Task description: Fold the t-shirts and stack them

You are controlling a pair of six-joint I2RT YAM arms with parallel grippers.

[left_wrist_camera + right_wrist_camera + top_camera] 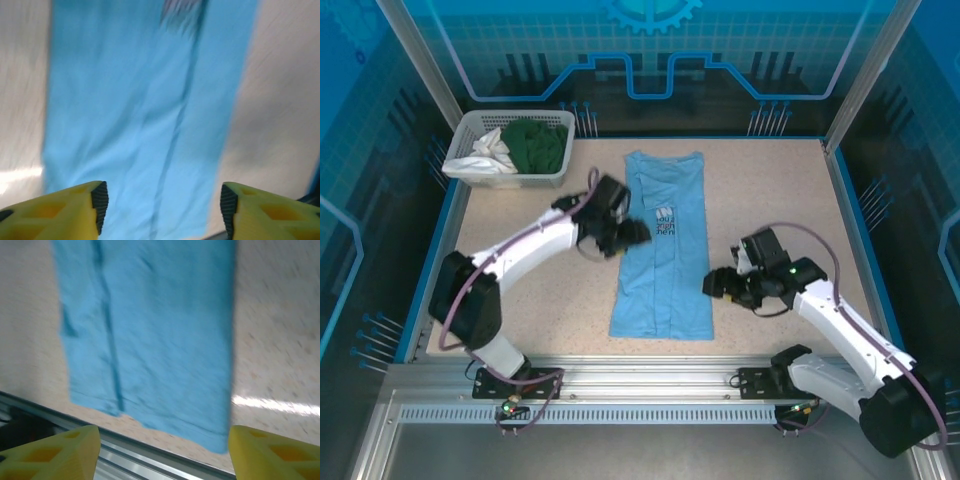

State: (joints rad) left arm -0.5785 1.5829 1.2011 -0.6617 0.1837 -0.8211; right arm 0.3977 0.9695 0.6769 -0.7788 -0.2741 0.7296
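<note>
The light blue t-shirt [663, 250] lies flat mid-table, folded into a long narrow strip with its collar at the far end and its chest print showing. My left gripper [632, 234] hovers open over the strip's left edge near the print; below it the blue cloth [145, 115] runs lengthwise with a crease down the middle. My right gripper [718, 283] stands open just off the strip's right edge, and its view takes in the shirt's hem [150, 340] by the table's near rail. A dark green garment [537, 143] and a white garment [485, 155] lie in the basket.
A white mesh basket [463, 138] stands at the back left corner. Blue raised borders [851, 215] edge the speckled tabletop [770, 200]. An aluminium rail [650, 375] runs along the near edge, just in front of the shirt's hem.
</note>
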